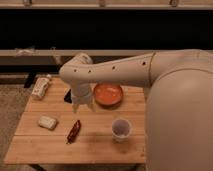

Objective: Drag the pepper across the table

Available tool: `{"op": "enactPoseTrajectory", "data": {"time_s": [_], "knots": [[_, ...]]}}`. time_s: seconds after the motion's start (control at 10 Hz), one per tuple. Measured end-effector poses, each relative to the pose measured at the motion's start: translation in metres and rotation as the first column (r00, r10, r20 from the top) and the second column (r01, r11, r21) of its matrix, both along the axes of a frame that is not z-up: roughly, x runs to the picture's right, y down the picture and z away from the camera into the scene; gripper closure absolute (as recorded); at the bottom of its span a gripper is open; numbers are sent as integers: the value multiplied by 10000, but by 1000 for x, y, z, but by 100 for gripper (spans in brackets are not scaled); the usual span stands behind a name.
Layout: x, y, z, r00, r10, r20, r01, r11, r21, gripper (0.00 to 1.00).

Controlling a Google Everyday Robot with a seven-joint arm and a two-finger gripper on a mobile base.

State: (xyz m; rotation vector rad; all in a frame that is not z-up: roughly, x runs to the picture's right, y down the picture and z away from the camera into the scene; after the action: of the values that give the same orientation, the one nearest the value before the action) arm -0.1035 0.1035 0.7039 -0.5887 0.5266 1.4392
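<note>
The pepper [74, 131] is small, slim and dark red. It lies on the light wooden table [95, 145], left of centre near the front. My gripper [83, 106] hangs from the white arm above the table, just behind and slightly right of the pepper, clear of it. The arm reaches in from the right.
An orange bowl [108, 94] sits right of the gripper. A white cup [121, 129] stands right of the pepper. A pale beige block [47, 122] lies at the left. A white packet [41, 87] and a dark object [67, 96] lie at the back left.
</note>
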Motion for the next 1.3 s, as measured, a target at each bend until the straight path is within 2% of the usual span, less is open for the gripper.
{"op": "enactPoseTrajectory", "data": {"time_s": [0.3, 0.5, 0.7, 1.0, 1.1, 1.3], "knots": [[-38, 11, 23, 10000, -92, 10, 92, 9999, 137, 35], [-68, 26, 52, 10000, 23, 51, -23, 9999, 164, 35], [-88, 43, 80, 9999, 116, 45, -116, 9999, 3, 35], [-86, 60, 115, 9987, 421, -281, -430, 9986, -296, 35], [-84, 63, 122, 9976, 564, -389, -579, 9976, -385, 35], [-75, 59, 123, 9948, 834, -590, -868, 9946, -563, 35]]}}
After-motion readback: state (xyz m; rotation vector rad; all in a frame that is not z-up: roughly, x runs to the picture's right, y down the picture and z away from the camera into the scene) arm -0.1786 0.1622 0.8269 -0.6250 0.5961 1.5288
